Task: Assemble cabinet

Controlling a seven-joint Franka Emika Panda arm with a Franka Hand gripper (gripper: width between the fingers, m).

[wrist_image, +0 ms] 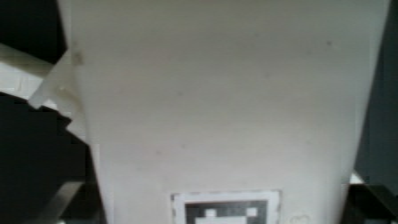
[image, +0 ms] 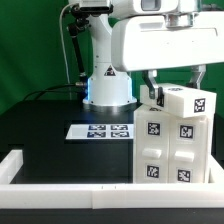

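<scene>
Apparently well advanced, the cabinet (image: 178, 138) stands upright at lower right of the exterior view with doors seemingly fitted, while the gripper (image: 155, 95) meets its top; the fingers are closed on the white top block.

The cabinet body (image: 172, 140) stands upright on the black counter (image: 50, 145), toward the exterior view's right and close to the near edge. It is a tall white box, and its front face carries four square black-and-white tags in two columns, split by a vertical seam. A tilted white block (image: 192, 101) with a tag of its own sits on top. In the wrist view, a broad plain white panel (wrist_image: 205, 100) fills most of the picture, with one tag (wrist_image: 228, 210) at its edge.
</scene>
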